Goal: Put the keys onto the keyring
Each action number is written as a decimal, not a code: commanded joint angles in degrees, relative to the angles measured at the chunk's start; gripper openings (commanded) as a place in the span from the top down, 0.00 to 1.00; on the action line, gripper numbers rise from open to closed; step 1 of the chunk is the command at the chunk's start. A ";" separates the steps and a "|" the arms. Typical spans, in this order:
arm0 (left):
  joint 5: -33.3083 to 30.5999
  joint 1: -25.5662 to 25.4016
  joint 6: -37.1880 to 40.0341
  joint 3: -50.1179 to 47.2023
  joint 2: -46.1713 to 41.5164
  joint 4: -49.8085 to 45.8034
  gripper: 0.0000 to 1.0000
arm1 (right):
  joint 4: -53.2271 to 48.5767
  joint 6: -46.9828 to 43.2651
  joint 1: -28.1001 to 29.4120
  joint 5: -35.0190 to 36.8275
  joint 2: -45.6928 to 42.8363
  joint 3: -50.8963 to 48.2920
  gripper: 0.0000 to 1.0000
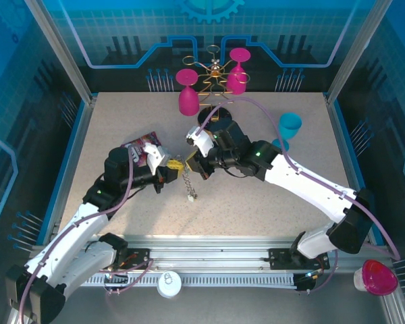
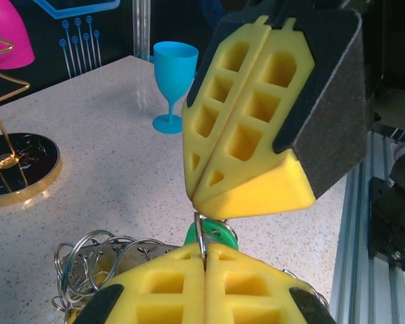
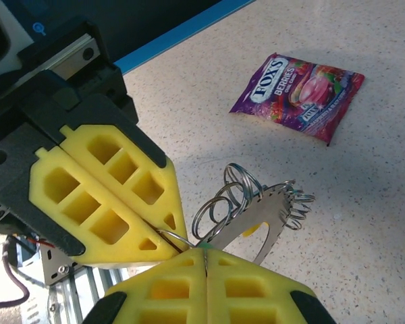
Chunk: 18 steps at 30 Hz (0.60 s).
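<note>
My two grippers meet tip to tip at the middle of the table. The left gripper [image 1: 170,167] [image 2: 206,260] is shut on a small split ring [image 2: 201,233], with the green key [image 2: 216,237] head just behind it. The right gripper [image 1: 187,162] [image 3: 206,260] is shut too, with thin metal and a sliver of the green key [image 3: 206,248] at its pad seam. The keyring [image 3: 273,216] [image 2: 98,260] [image 1: 188,185], a grey perforated metal loop carrying several split rings, hangs below the pads. A yellow patch shows through the loop. Other keys are hidden.
A FOXS candy bag [image 3: 300,94] [image 1: 145,145] lies left of the grippers. The gold glass rack [image 1: 216,74] with its round dark base [image 2: 13,165] and pink glasses [image 1: 187,100] stands at the back. A blue glass [image 1: 289,128] [image 2: 172,81] stands on the right.
</note>
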 commanded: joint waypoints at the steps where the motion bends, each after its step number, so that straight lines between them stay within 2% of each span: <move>1: 1.85 -0.19 -2.06 -0.12 -1.25 5.89 1.00 | 2.43 3.57 0.05 5.73 1.49 0.93 1.00; 14: -2.34 -0.26 3.06 -3.29 -4.68 13.75 1.00 | 0.40 8.51 -0.86 1.74 1.89 -0.01 1.00; 16: -2.70 -0.25 3.12 -3.82 -4.85 15.29 1.00 | 0.40 8.94 -1.30 1.05 1.64 -0.73 0.98; 18: -2.82 -0.19 3.06 -4.22 -4.79 16.64 1.00 | 0.50 9.13 -1.53 -0.03 1.42 -1.12 0.91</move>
